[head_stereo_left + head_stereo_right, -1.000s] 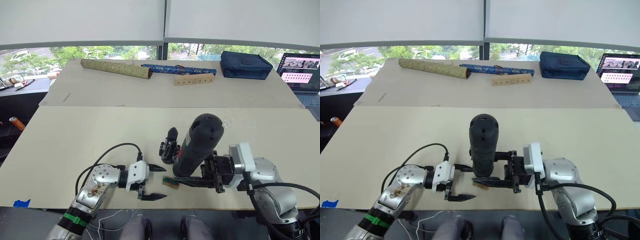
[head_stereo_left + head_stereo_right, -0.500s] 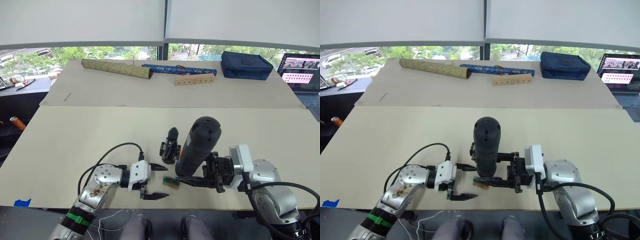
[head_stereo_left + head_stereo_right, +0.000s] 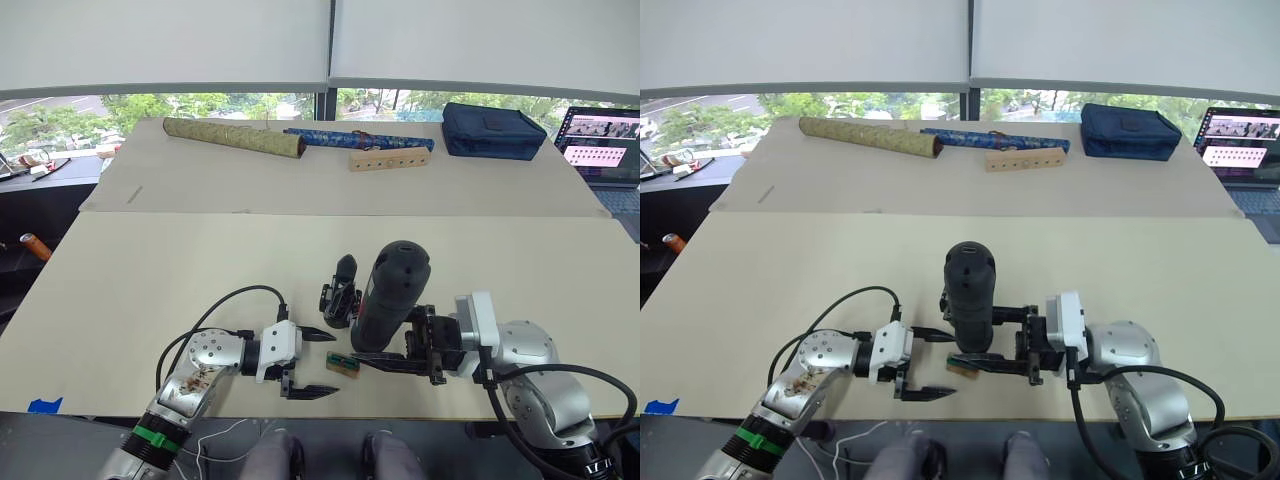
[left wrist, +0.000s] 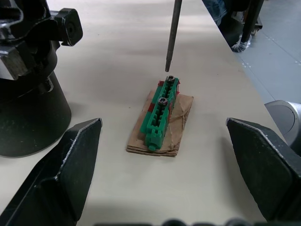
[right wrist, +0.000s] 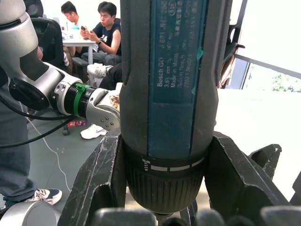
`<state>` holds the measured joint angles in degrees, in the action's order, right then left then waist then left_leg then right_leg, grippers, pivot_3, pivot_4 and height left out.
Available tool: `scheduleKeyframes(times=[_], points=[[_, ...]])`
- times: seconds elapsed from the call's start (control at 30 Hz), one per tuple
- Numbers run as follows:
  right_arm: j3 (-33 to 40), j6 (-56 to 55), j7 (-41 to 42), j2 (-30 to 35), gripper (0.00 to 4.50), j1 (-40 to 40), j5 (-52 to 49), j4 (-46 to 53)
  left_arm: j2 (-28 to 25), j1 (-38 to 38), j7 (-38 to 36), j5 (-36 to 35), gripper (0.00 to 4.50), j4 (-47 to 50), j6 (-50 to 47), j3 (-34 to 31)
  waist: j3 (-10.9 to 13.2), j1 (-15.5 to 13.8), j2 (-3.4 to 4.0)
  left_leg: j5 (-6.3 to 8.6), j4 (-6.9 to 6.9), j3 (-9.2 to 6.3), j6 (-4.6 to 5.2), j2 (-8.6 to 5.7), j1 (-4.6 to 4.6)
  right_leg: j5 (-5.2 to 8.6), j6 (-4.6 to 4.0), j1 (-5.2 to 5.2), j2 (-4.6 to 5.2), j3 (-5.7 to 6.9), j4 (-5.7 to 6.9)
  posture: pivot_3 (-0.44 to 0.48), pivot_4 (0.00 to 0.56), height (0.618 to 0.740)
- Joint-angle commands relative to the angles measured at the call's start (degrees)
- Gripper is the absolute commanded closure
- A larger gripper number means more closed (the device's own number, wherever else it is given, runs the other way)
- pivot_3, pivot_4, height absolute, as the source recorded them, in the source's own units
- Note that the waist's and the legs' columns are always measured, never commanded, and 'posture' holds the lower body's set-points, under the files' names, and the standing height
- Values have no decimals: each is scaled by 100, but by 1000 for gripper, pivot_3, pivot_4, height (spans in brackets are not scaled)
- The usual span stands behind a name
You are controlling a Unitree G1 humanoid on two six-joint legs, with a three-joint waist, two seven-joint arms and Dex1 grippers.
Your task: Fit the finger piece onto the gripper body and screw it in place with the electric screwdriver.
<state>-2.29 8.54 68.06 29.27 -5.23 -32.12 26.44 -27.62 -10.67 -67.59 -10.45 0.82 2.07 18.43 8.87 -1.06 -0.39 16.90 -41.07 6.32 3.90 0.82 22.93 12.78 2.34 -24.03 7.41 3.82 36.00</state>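
your right gripper (image 3: 392,360) is clamped around the electric screwdriver (image 3: 388,297), fingers on either side of its collar, the tool standing nearly upright with its rounded end up. its thin metal bit (image 4: 172,33) hangs just above the end screw of the small green screw holder on folded cardboard, not quite touching it. that holder lies between your two grippers. your left gripper (image 3: 318,364) rests on the table (image 3: 150,280) with its fingers spread wide, holding nothing, pointed at the holder. the gripper body (image 3: 341,293) stands just beyond the left gripper's tips, right beside the screwdriver. i cannot pick out the finger piece.
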Motion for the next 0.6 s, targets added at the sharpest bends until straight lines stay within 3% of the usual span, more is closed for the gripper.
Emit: scheduleKeyframes(times=[0.03, 0.6], points=[[26, -227, -34, -2, 2599, -7, -71, 110, 29, 76, 8, 49, 0, -101, -83, 160, 0, 0, 0, 0, 0, 0, 0, 0, 0, 0, 0, 0, 0, 0, 0, 0, 150, 740], [-88, -226, -116, 58, 2599, 37, -38, 86, 17, 98, 20, 53, 0, -92, -138, 153, -2, 0, 1, 1, 0, 0, 1, 0, -3, 0, 0, 2, 0, 0, 0, 0, 150, 740]])
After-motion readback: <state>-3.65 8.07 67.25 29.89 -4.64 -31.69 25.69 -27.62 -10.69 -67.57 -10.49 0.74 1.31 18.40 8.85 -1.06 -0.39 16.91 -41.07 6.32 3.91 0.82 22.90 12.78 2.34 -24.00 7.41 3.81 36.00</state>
